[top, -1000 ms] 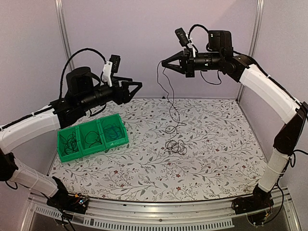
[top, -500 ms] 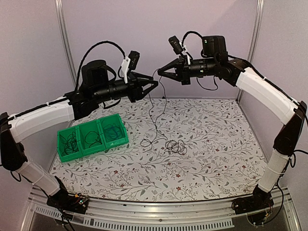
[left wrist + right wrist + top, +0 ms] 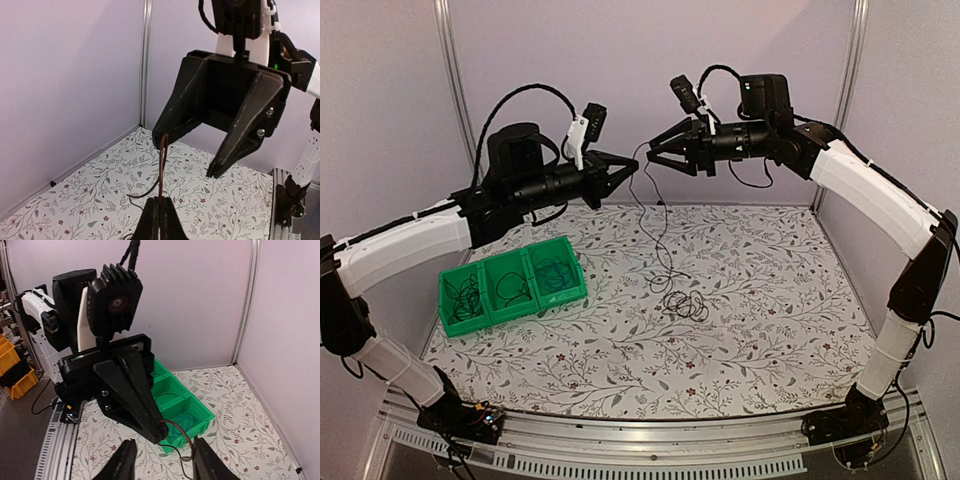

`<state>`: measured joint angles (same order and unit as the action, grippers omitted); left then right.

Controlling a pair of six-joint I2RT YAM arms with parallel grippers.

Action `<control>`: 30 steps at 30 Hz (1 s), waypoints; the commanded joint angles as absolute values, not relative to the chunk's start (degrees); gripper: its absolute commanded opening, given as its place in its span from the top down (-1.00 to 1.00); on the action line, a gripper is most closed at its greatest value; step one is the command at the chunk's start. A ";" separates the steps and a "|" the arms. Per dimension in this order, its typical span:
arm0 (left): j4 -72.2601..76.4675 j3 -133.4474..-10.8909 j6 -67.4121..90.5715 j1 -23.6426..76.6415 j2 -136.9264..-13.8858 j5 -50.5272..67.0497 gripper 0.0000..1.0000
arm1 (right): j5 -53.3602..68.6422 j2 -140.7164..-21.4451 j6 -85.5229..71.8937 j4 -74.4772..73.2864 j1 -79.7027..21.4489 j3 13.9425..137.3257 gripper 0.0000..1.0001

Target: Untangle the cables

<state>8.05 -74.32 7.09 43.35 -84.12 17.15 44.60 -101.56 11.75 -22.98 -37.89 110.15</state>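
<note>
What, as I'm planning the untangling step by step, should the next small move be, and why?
Probably draw the right tool back, clear of the cable. Its jaws stand open, one fingertip right beside the cable, while the left tool is shut on it and seems to hold it alone.

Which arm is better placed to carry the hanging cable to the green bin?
Left, likely. The left tool is shut on the cable, the right tool stands open beside it, and the green bin lies on the left side.
</note>
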 commanded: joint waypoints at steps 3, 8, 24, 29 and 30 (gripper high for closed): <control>4.86 -75.54 7.91 41.15 -78.81 6.09 1.00 | 42.50 -96.25 14.45 -24.35 -37.94 107.94 -0.25; -2.44 -77.73 7.30 38.89 -74.36 1.14 1.00 | 40.05 -90.36 17.09 -25.85 -35.68 99.31 -0.40; -25.23 -79.78 4.96 27.09 -64.14 -14.28 1.00 | 36.08 -83.38 19.41 -26.54 -32.96 85.85 -0.40; -26.26 -76.57 4.46 23.23 -62.27 -15.64 1.00 | 35.92 -83.22 19.42 -26.54 -32.96 84.90 -0.40; -26.01 -75.51 4.40 22.49 -62.05 -15.83 1.00 | 35.93 -82.99 19.42 -26.54 -32.99 84.64 -0.40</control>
<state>-23.44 -78.08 5.48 25.30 -63.86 -13.43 36.51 -85.17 19.03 -26.57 -33.23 85.58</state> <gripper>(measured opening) 0.012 0.702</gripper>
